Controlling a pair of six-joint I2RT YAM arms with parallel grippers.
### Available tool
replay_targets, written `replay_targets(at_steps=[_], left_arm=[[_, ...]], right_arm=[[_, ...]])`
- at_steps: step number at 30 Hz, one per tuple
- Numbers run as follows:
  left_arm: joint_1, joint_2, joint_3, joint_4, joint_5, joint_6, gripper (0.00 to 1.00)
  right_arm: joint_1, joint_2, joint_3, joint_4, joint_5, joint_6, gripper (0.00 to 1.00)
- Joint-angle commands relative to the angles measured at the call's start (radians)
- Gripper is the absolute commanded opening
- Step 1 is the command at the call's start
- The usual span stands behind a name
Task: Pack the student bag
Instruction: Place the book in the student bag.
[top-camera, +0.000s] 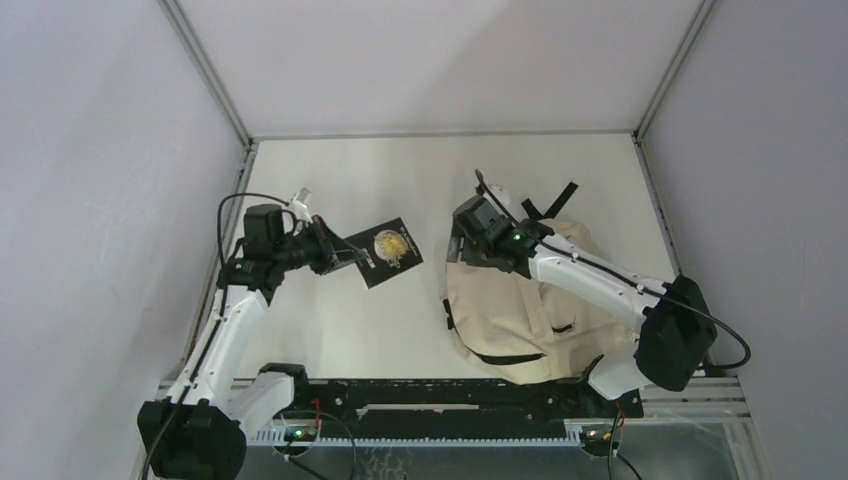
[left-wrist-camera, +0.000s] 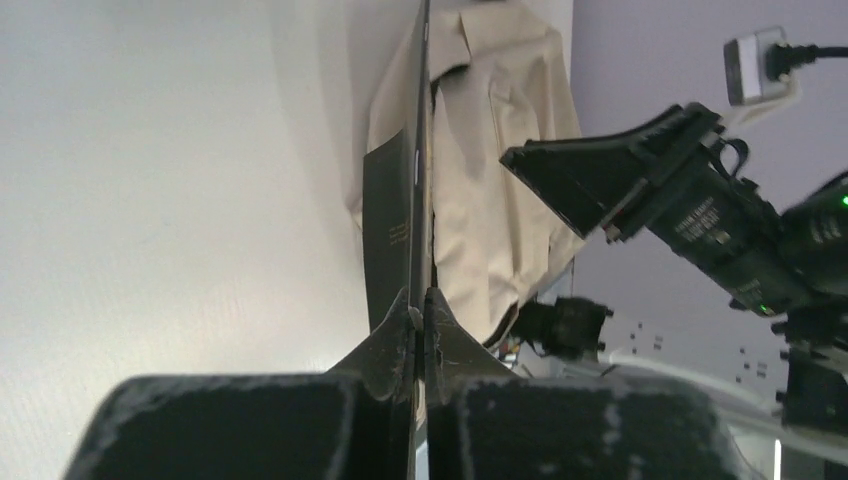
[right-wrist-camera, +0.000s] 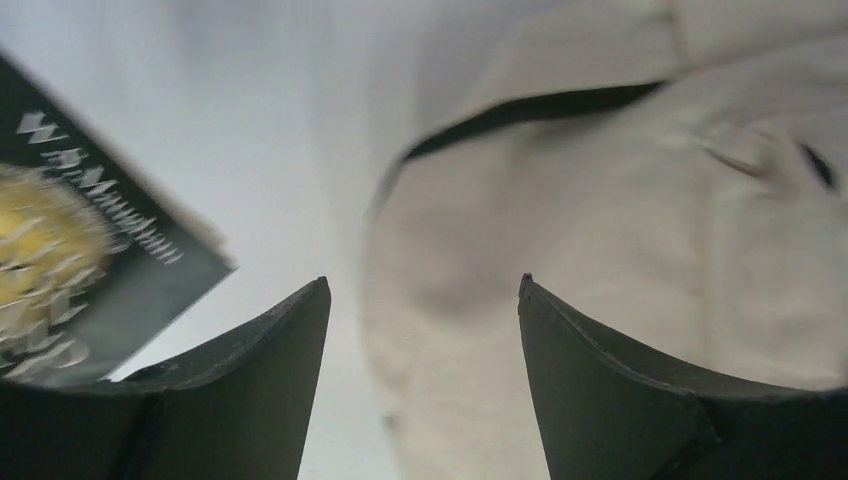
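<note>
The cream student bag (top-camera: 520, 310) with black straps lies on the white table at right centre. It also shows in the left wrist view (left-wrist-camera: 500, 180) and the right wrist view (right-wrist-camera: 620, 200). My left gripper (top-camera: 345, 255) is shut on the edge of a thin black book with a gold emblem (top-camera: 388, 250) and holds it above the table, left of the bag. In the left wrist view the book (left-wrist-camera: 400, 200) is edge-on between my fingers (left-wrist-camera: 420, 310). My right gripper (top-camera: 462, 245) is open and empty over the bag's upper left edge (right-wrist-camera: 422, 285). The book's corner (right-wrist-camera: 70, 260) shows at its left.
The bag's black straps (top-camera: 545, 203) trail toward the back. White walls with metal corner posts enclose the table on three sides. A black rail (top-camera: 440, 400) runs along the near edge between the arm bases.
</note>
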Motion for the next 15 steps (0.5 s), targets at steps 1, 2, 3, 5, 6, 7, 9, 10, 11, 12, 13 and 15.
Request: replay_targets(at_steps=[1, 2, 3, 5, 6, 7, 9, 10, 11, 12, 13, 15], left_arm=[[-0.003, 0.010, 0.053, -0.085, 0.149, 0.131, 0.00], [-0.002, 0.009, 0.047, -0.085, 0.138, 0.129, 0.00], [-0.002, 0.010, 0.040, -0.084, 0.127, 0.124, 0.00], [-0.002, 0.015, 0.033, -0.092, 0.093, 0.119, 0.00], [-0.002, 0.018, 0.032, -0.099, 0.074, 0.116, 0.00], [-0.003, 0.019, 0.028, -0.101, 0.047, 0.109, 0.00], [-0.002, 0.021, 0.019, -0.090, 0.029, 0.095, 0.00], [-0.003, 0.021, 0.014, -0.081, 0.030, 0.084, 0.00], [-0.002, 0.023, 0.012, -0.076, 0.033, 0.082, 0.00], [-0.003, 0.025, 0.012, -0.074, 0.036, 0.079, 0.00], [-0.003, 0.026, 0.011, -0.075, 0.038, 0.080, 0.00], [-0.002, 0.025, 0.013, -0.076, 0.039, 0.084, 0.00]], right_arm=[[0.018, -0.096, -0.066, -0.099, 0.168, -0.110, 0.77], [0.034, -0.112, -0.074, -0.089, 0.159, -0.121, 0.77], [0.056, -0.116, -0.076, -0.074, 0.147, -0.129, 0.77], [0.120, -0.111, -0.074, -0.054, 0.143, -0.131, 0.80], [0.146, -0.102, -0.074, -0.045, 0.139, -0.123, 0.82], [0.166, -0.086, -0.074, -0.039, 0.141, -0.115, 0.84], [0.197, -0.036, -0.070, -0.037, 0.144, -0.097, 0.88], [0.207, -0.001, -0.059, -0.051, 0.148, -0.084, 0.88], [0.217, 0.031, -0.047, -0.063, 0.153, -0.079, 0.88], [0.226, 0.065, -0.039, -0.069, 0.161, -0.079, 0.89], [0.232, 0.097, -0.029, -0.080, 0.170, -0.072, 0.89], [0.233, 0.151, -0.009, -0.111, 0.183, -0.057, 0.88]])
